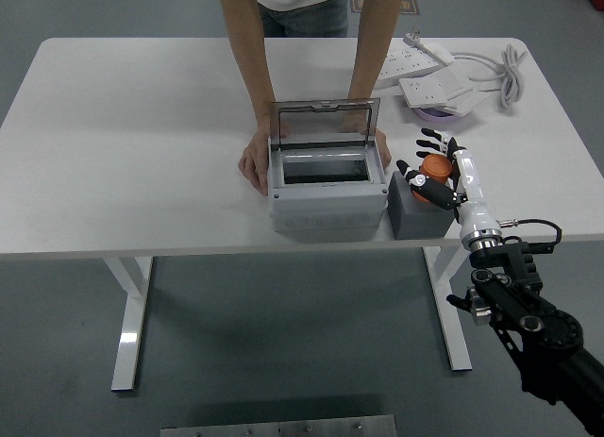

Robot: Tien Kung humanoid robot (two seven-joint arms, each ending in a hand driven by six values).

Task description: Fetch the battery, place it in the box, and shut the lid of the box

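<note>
The orange battery (434, 166) sits upright on a dark grey block (418, 215) just right of the grey box (328, 206). The box's clear lid (325, 124) stands raised at the back, and the inside shows dark. My right hand (423, 156) has come up from the lower right and cups the battery, thumb on its left, fingers spread over its far side, with no firm grip visible. A person at the far side holds the box with one hand (253, 163) at its left wall and the other hand (381, 146) at its right rear corner. My left arm is out of view.
White power strips (425, 64) and a coiled white cable (510, 69) lie at the back right, with a purple object (436, 111) under them. The person's forearms reach down over the table's far middle. The table's near edge runs just in front of the box.
</note>
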